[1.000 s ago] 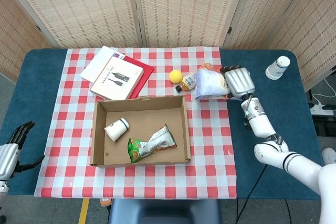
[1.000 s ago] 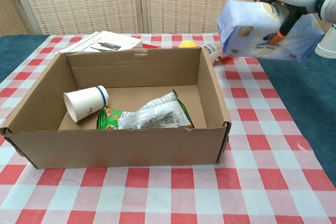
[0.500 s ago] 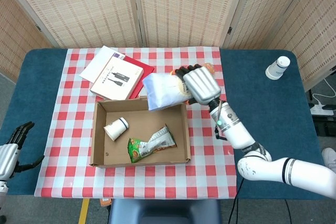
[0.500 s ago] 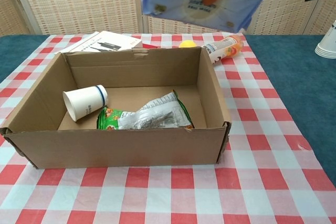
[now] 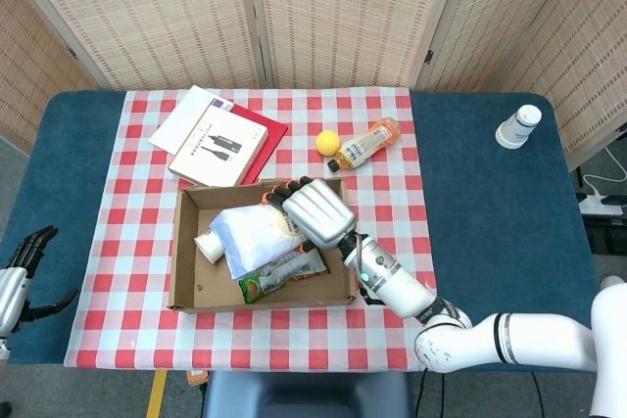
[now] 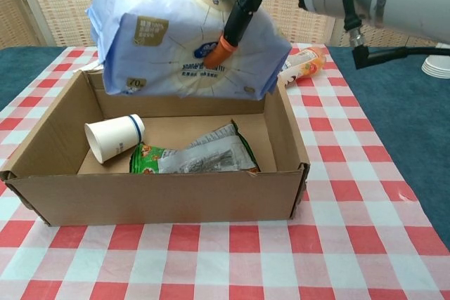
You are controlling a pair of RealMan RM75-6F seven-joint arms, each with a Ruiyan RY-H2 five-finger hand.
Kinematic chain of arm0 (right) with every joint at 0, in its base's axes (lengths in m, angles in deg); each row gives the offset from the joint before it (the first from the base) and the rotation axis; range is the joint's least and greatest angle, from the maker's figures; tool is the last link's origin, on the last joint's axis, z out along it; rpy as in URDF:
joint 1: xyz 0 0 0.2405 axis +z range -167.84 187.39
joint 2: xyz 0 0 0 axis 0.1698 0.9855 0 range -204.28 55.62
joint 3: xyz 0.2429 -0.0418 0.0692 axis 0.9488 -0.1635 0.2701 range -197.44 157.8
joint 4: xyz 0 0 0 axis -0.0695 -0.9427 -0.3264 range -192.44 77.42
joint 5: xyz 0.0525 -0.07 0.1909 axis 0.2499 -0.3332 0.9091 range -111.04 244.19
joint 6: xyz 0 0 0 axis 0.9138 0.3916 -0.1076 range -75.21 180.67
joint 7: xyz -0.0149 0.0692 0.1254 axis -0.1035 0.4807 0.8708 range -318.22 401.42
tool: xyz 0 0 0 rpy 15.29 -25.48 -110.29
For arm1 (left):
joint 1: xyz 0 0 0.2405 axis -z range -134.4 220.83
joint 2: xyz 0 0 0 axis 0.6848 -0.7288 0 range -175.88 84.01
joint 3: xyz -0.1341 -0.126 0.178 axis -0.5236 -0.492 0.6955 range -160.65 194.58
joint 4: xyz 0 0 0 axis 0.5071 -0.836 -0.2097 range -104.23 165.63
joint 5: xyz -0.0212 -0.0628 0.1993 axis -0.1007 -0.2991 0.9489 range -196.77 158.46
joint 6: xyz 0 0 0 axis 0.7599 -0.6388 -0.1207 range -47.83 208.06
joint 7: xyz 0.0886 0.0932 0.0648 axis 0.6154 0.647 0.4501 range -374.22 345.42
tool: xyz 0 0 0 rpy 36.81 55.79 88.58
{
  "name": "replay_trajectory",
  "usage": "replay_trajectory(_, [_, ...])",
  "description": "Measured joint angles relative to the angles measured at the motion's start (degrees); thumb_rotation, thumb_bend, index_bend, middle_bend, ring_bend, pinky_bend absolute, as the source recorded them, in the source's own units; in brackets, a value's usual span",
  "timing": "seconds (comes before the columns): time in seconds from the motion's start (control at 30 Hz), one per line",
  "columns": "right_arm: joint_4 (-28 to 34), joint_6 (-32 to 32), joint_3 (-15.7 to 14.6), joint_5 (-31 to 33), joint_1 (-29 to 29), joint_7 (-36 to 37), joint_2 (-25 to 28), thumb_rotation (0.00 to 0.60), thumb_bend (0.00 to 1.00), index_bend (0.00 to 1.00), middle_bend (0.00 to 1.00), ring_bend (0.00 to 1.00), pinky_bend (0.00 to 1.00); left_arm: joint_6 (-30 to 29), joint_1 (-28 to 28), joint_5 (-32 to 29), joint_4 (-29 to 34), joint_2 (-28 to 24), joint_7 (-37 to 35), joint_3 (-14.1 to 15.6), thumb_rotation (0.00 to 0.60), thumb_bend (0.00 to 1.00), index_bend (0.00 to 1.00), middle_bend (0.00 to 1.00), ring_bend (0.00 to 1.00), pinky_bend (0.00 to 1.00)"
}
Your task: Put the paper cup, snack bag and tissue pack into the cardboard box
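Two of our things are already lying inside the cardboard box (image 5: 186, 286): the paper cup (image 5: 217, 240) on its side near the left wall, and the green snack bag (image 5: 282, 274) beside it on the box floor. We are holding the tissue pack (image 5: 253, 237) in our right hand (image 5: 315, 212), with the fingers (image 6: 235, 26) wrapping round it from above. In the chest view the pack is hanging in the air over the back part of the box, above the cup and the bag, and it is not touching them. It is pale blue and white and looks soft and puffy.

We are keeping our left hand (image 5: 18, 276) low at the left edge of the worktop (image 5: 88, 173), well apart from the box. Its fingers are spreading apart and holding nothing.

Behind the box, some books and papers (image 5: 217, 139) are lying on the red and white checked cloth (image 5: 392, 232). A yellow ball (image 5: 328, 141) is sitting just beside a bottle with orange drink (image 5: 364, 144), which is lying on its side. Far off at the right corner, a stack of white cups (image 5: 517, 126) is standing on the blue worktop
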Motion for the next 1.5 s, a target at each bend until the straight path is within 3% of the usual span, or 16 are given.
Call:
replay_trajectory(0.03, [-0.63, -0.34, -0.24, 0.2, 0.12, 0.34, -0.38, 0.6, 0.07, 0.8, 0.55, 0.51, 0.69, -0.02, -0.02, -0.08, -0.05, -0.05, -0.17, -0.05, 0.6, 0.23, 0.07, 0.01, 0.0, 0.23])
replay_trajectory(0.07, [-1.26, -1.05, -0.58, 0.41, 0.32, 0.64, -0.66, 0.6, 0.03, 0.68, 0.51, 0.42, 0.59, -0.02, -0.04, -0.14, -0.11, -0.09, -0.3, -0.09, 0.6, 0.23, 0.07, 0.01, 0.0, 0.23])
replay_trajectory(0.13, [-1.73, -2.57, -1.09, 0.9, 0.7, 0.88, -0.72, 0.6, 0.0, 0.36, 0.32, 0.17, 0.33, -0.01, -0.06, -0.26, -0.29, -0.15, -0.57, -0.16, 0.6, 0.23, 0.07, 0.01, 0.0, 0.23])
replay_trajectory(0.17, [-1.79, -3.9, -1.39, 1.72, 1.07, 0.9, -0.5, 0.6, 0.0, 0.17, 0.16, 0.06, 0.16, 0.02, -0.06, -0.29, -0.37, -0.16, -0.69, -0.18, 0.6, 0.23, 0.07, 0.02, 0.0, 0.23])
replay_trajectory(0.2, [-1.77, -4.89, -1.57, 2.66, 1.41, 0.84, -0.27, 0.6, 0.0, 0.04, 0.06, 0.01, 0.06, 0.06, -0.06, -0.31, -0.47, -0.17, -0.83, -0.19, 0.6, 0.23, 0.07, 0.02, 0.0, 0.23])
replay_trajectory(0.23, [-1.74, -5.77, -1.7, 3.78, 1.82, 0.77, -0.03, 0.6, 0.0, 0.01, 0.02, 0.0, 0.02, 0.11, -0.05, -0.3, -0.62, -0.18, -1.01, -0.19, 0.6, 0.23, 0.07, 0.02, 0.0, 0.23])
replay_trajectory(0.4, [-1.73, -6.95, -1.88, 6.81, 2.9, 1.32, 0.28, 0.6, 0.0, 0.0, 0.0, 0.0, 0.0, -0.12, -0.12, -0.16, -0.8, -0.21, -1.45, -0.23, 0.6, 0.23, 0.07, 0.02, 0.0, 0.23])
replay_trajectory(0.67, [-0.89, -2.77, -1.71, -0.1, 1.64, 4.98, 1.14, 0.6, 0.0, 0.0, 0.0, 0.0, 0.0, -0.25, -0.16, 0.14, -0.71, -0.16, -1.11, -0.12, 0.6, 0.23, 0.07, 0.02, 0.0, 0.23])
replay_trajectory(0.93, [2.15, 1.08, -2.42, -2.73, -1.08, 4.42, 5.11, 0.6, 0.0, 0.0, 0.0, 0.0, 0.0, -0.09, -0.16, 0.09, -0.67, -0.13, -0.88, -0.06, 0.6, 0.23, 0.07, 0.02, 0.0, 0.23])
replay_trajectory(1.03, [3.76, 4.71, -3.75, -3.93, -4.29, 3.6, 8.92, 0.6, 0.0, 0.0, 0.0, 0.0, 0.0, -0.07, -0.11, 0.22, -0.46, -0.11, -0.56, -0.01, 0.6, 0.23, 0.07, 0.02, 0.0, 0.23])
replay_trajectory(1.23, [5.47, 14.85, -8.47, -8.93, -16.99, 7.86, 21.21, 0.6, 0.0, 0.0, 0.0, 0.0, 0.0, -0.41, -0.2, 0.07, 0.1, -0.11, 0.27, -0.17, 0.6, 0.23, 0.07, 0.02, 0.0, 0.23])
replay_trajectory(1.5, [-7.47, 23.55, -12.64, -12.31, -29.72, 21.85, 24.41, 0.6, 0.0, 0.0, 0.0, 0.0, 0.0, -0.39, -0.22, -0.3, 0.07, 0.14, 0.99, -0.36, 0.6, 0.23, 0.07, 0.02, 0.0, 0.23])
